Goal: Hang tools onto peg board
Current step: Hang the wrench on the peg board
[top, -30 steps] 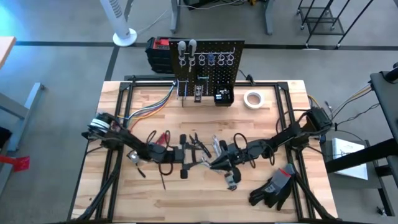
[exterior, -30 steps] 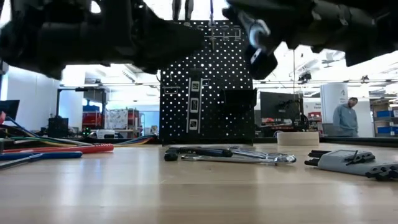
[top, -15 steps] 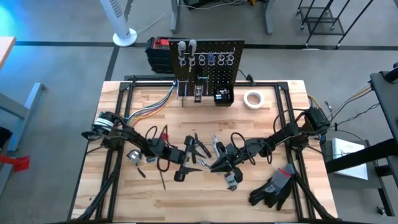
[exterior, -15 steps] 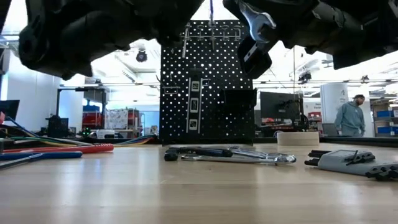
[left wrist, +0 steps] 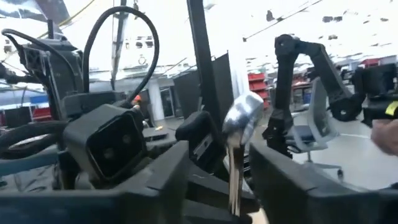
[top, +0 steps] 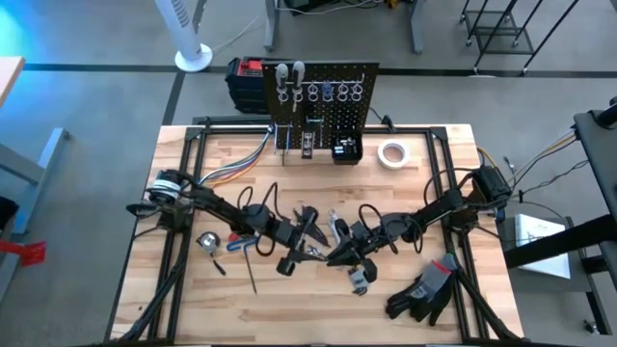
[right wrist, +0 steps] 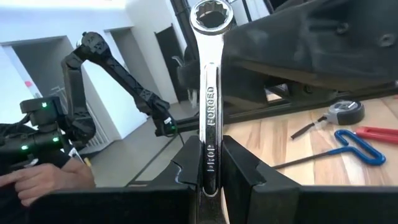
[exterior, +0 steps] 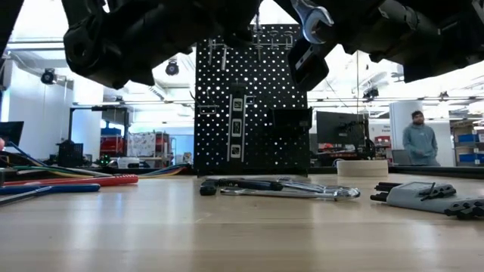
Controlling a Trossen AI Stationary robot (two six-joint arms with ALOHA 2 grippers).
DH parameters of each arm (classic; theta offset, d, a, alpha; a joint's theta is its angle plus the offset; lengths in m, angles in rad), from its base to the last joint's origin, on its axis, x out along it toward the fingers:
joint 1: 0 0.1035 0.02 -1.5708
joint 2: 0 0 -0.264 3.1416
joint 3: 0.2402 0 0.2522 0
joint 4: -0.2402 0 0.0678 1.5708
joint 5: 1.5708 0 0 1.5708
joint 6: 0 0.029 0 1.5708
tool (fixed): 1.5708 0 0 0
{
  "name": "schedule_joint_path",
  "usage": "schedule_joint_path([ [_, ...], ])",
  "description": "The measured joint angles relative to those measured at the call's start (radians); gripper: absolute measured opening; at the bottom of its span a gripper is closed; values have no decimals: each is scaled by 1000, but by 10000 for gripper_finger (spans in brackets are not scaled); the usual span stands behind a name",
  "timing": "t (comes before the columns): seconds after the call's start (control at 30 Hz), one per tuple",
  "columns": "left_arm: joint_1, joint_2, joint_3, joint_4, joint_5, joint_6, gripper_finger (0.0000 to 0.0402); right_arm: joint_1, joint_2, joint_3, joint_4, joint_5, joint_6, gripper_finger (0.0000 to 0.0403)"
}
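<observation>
A silver wrench (right wrist: 208, 93) is held up above the table's middle, with my right gripper (right wrist: 209, 163) shut on it. Its ring end (right wrist: 211, 15) points away from that gripper, and one head (exterior: 311, 17) shows in the low view. My left gripper (left wrist: 217, 171) faces it from the table's left. It is open, with a finger on each side of the wrench's shaft (left wrist: 235, 180) and a gap on both sides. In the high view the two grippers (top: 301, 246) (top: 337, 253) meet at mid-table. The peg board (top: 323, 96) stands upright at the far edge. My right gripper pinches the wrench's flat shaft (right wrist: 208, 177) between its two fingers, around mid-length. The fingers come level from the table's right and cross the shaft. The wrench sticks out past the fingertips, lifted clear of the table.
Loose tools lie under the arms: pliers (top: 308, 226), a blue T-handle key (top: 241, 244), a tape measure (top: 205, 241). Black gloves (top: 424, 289) lie near right, and a white tape roll (top: 390, 152) and a small black bin (top: 345, 149) sit by the board. A person (exterior: 417, 140) stands in the room behind.
My left gripper has swung toward the table's right, up to the held wrench, and has risen and tipped upward. My right gripper has kept the wrench in place above the table.
</observation>
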Motion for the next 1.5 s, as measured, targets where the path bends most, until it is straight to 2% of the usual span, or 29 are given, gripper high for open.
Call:
schedule_joint_path([
  [0.17,8,0,-2,-33,42,-44,39,-4,0,0,76,-56,-4,26],
  [0.23,8,0,-3,-33,42,-55,11,-4,0,0,110,-79,-4,26],
  [0.43,7,0,44,-20,44,-110,1,-4,4,6,112,-102,3,26],
  [0.63,8,0,102,-122,77,-137,1,-4,5,6,111,-103,3,26],
  [0.93,7,-1,104,-112,86,-160,5,-4,8,5,111,-104,-6,26],
  [1.07,14,-4,79,-54,207,-152,15,-3,8,5,114,-117,-8,26],
  [1.2,4,-5,72,-25,256,-153,57,-7,5,4,121,-140,-8,26],
  [1.4,8,0,72,-32,251,-160,144,-6,5,4,143,-144,-5,26],
  [1.5,11,0,72,-33,226,-183,169,-6,6,4,141,-144,-4,26],
])
